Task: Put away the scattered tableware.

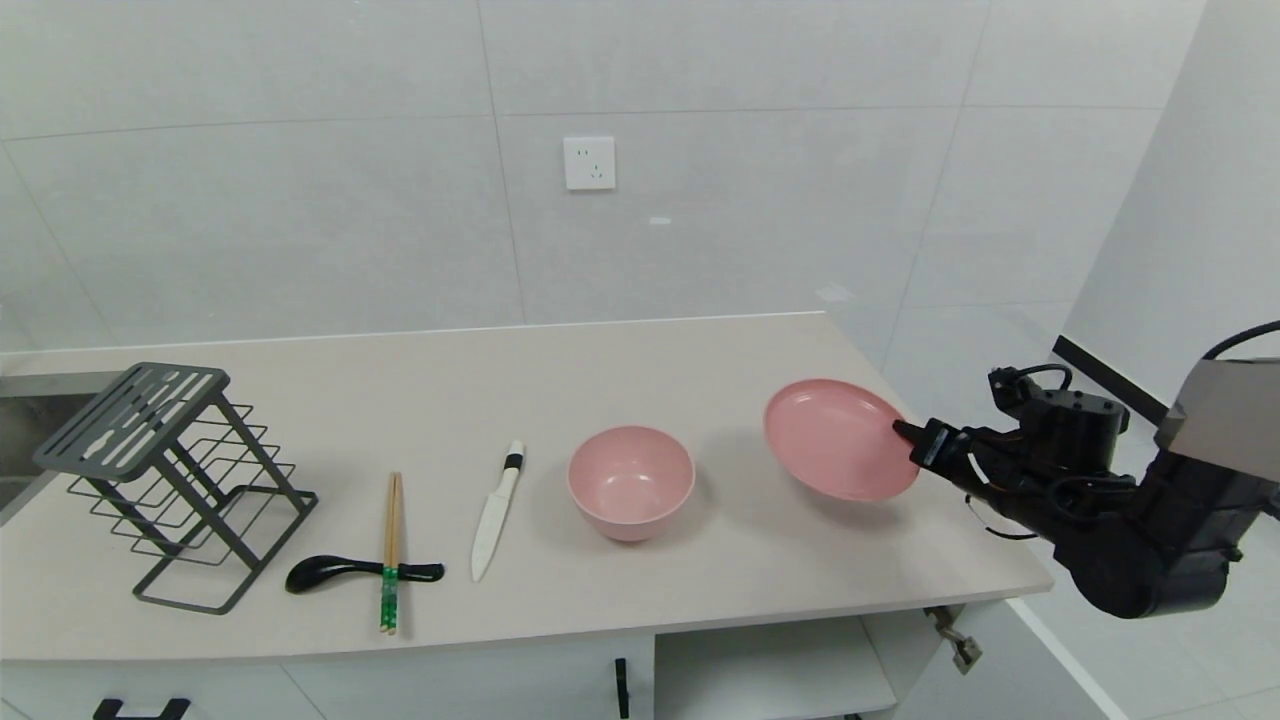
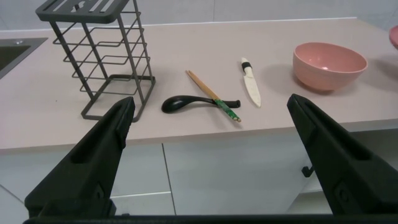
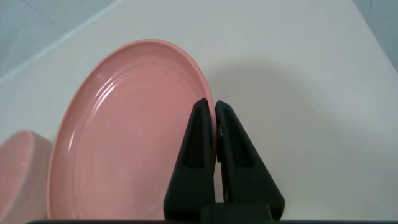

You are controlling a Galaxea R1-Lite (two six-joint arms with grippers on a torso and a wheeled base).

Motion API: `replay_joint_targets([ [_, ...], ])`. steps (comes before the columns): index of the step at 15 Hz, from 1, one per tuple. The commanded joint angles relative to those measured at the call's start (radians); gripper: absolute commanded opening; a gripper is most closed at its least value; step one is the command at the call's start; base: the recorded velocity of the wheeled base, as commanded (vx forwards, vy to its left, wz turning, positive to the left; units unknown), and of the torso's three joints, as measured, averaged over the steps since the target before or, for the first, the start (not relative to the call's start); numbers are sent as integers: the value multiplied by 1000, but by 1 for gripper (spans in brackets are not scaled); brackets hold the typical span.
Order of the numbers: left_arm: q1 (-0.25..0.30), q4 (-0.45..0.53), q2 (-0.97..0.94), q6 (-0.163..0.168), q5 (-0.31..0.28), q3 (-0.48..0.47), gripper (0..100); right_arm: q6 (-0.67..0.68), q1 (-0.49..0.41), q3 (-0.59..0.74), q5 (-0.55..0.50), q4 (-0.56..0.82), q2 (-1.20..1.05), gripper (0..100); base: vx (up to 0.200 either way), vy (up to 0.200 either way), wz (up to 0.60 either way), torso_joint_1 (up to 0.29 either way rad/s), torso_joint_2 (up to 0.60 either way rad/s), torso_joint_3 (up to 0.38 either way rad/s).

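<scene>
A pink plate (image 1: 838, 437) hangs tilted above the right end of the counter, its rim pinched by my right gripper (image 1: 908, 436), which is shut on it (image 3: 213, 127). The plate (image 3: 124, 124) stands raised off the surface. A pink bowl (image 1: 630, 481) sits near the counter's middle, also seen as the bowl (image 2: 329, 64). Left of it lie a white knife (image 1: 497, 510), a pair of chopsticks (image 1: 390, 550) and a black spoon (image 1: 350, 572). My left gripper (image 2: 208, 155) is open, held in front of the counter edge, facing the spoon (image 2: 186, 101) and chopsticks (image 2: 212, 95).
A dark wire dish rack (image 1: 175, 470) stands at the counter's left end, the rack (image 2: 106, 56) with a sink edge beyond it. The counter's right edge (image 1: 1000, 540) drops off beside the plate. A wall socket (image 1: 589, 162) is on the tiled wall behind.
</scene>
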Motion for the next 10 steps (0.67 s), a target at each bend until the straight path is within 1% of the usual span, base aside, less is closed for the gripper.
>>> replay_joint_targets([
  [1,0,0,1,1,0,0,100,77,14,29,3,-2,-103,0,0,0,0,0,0,0],
  [3,0,0,1,3,0,0,100,140,54,101,5,-3,-197,0,0,0,0,0,0,0],
  [5,1,-2,1,1,0,0,100,143,118,198,5,-3,-319,0,0,0,0,0,0,0],
  [6,0,-2,1,1,0,0,100,143,132,215,0,-3,-342,0,0,0,0,0,0,0],
  [8,0,-3,1,0,-8,0,100,137,207,290,-6,-3,-459,0,0,0,0,0,0,0],
  [10,0,-2,1,0,-5,0,100,126,252,347,-50,-2,-542,0,0,0,0,0,0,0],
])
